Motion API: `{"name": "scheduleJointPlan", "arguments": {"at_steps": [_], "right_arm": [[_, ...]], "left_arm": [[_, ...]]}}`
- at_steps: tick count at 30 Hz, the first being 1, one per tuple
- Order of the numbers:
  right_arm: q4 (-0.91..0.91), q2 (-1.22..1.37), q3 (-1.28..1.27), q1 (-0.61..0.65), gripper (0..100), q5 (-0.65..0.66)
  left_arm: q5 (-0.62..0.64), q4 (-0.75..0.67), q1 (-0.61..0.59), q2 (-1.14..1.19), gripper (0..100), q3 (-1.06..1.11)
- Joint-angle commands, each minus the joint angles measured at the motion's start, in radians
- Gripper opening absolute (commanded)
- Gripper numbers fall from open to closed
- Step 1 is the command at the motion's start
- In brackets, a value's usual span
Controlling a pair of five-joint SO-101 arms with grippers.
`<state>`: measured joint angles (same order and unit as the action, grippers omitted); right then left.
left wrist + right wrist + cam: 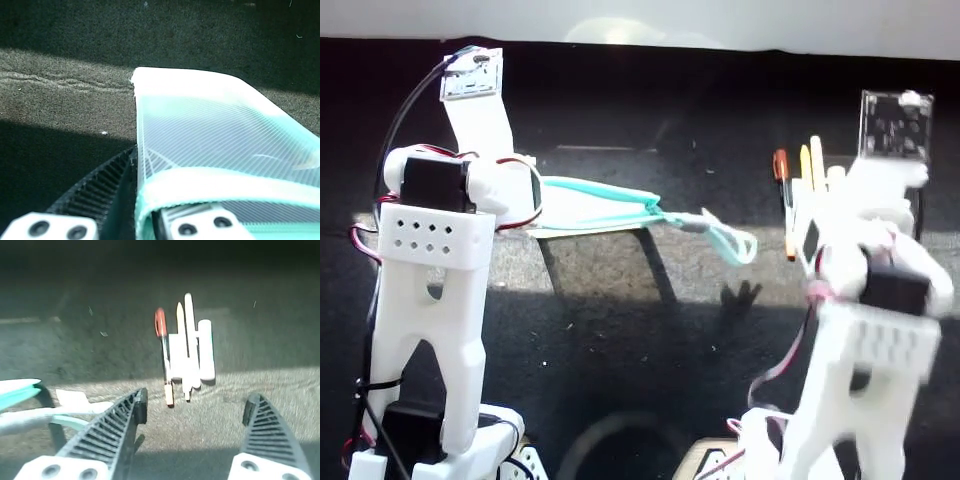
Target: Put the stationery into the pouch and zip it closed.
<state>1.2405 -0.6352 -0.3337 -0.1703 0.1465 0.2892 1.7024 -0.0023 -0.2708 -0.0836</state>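
Note:
A clear mesh pouch (595, 208) with teal edging is held off the dark table by my left gripper (145, 200), shut on its end; its teal strap (730, 240) hangs toward the right. The pouch's mesh face (210, 140) stretches away from the fingers. A cluster of stationery (186, 352) lies on the table: a red-capped pen (162, 347), yellow and white sticks, and a fat white piece (206, 350). The same stationery (800, 190) lies at the right of the table. My right gripper (192, 412) stands open just short of the stationery, nothing between its fingers.
The table is a dark mat (650, 340) with a sunlit band across its middle. The pouch's teal corner and strap (30, 405) reach in beside the right gripper's finger. Arm bases and cables (380, 400) occupy the near corners.

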Motion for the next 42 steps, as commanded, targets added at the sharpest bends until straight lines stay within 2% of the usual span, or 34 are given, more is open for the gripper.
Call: {"name": "scheduleJointPlan", "arguments": {"at_steps": [1, 6, 12, 24, 27, 31, 34, 37, 42], "right_arm": [[-0.136, 0.196, -0.008, -0.01, 29.6, 0.005], [-0.278, 0.507, 0.209, 0.044, 29.6, 0.006], [-0.374, 1.035, 0.585, 0.082, 29.6, 0.008], [-0.077, 1.713, 1.518, 0.067, 29.6, 0.008], [-0.054, 1.824, 1.664, 0.064, 29.6, 0.008], [-0.054, 1.928, 1.712, 0.064, 29.5, 0.008], [-0.027, 1.945, 1.713, 0.064, 20.7, 0.008], [-0.005, 1.943, 1.728, 0.064, 1.7, 0.009], [0.079, 1.945, 1.851, 0.065, 0.5, 0.009]], "left_arm": [[0.003, -0.02, 0.002, 0.012, 1, -0.001], [0.003, -0.014, -0.001, 0.008, 1, -0.001], [0.003, -0.014, 0.002, 0.008, 1, -0.001], [0.003, -0.014, 0.002, 0.012, 1, 0.001], [0.003, -0.014, 0.002, 0.012, 1, 0.001], [0.003, -0.02, 0.002, 0.012, 1, 0.001], [0.003, -0.02, 0.001, 0.012, 1, 0.001], [0.003, -0.02, -0.001, 0.012, 1, 0.001], [0.003, -0.021, -0.001, 0.012, 1, 0.001]]}}
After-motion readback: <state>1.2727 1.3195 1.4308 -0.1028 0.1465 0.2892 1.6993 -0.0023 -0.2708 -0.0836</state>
